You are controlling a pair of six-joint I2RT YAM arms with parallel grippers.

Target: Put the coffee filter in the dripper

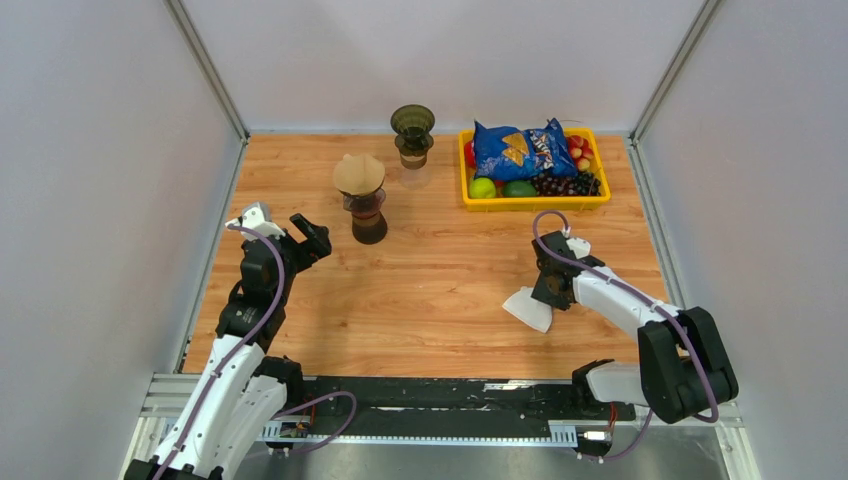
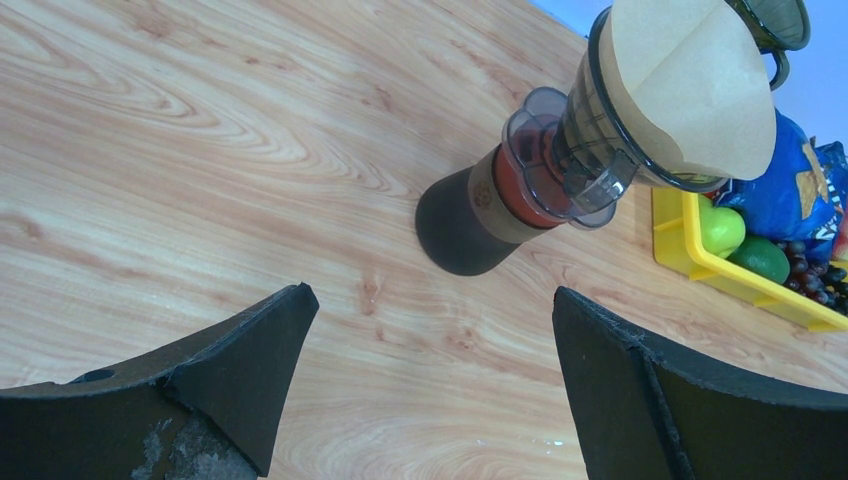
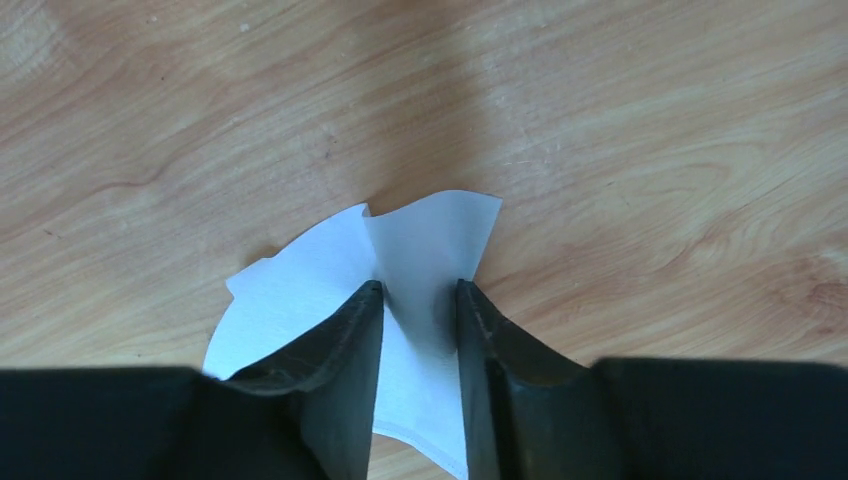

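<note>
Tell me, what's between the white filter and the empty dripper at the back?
Just bare wooden table, in the top view, between white filter and empty dripper.

A dripper (image 1: 363, 203) sits on a jar (image 1: 369, 229) at the left of the table (image 1: 430, 300), with a filter (image 1: 358, 173) in it. A second dripper (image 1: 412, 133) stands behind it. A basket (image 1: 535, 203) at the back right holds a bag (image 1: 520, 148) and fruit (image 1: 565, 185). A loose filter (image 1: 528, 308) lies front right.

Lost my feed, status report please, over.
Left gripper open, empty. Right gripper astride white filter, grip unclear. Near dripper already holds brown filter.
</note>
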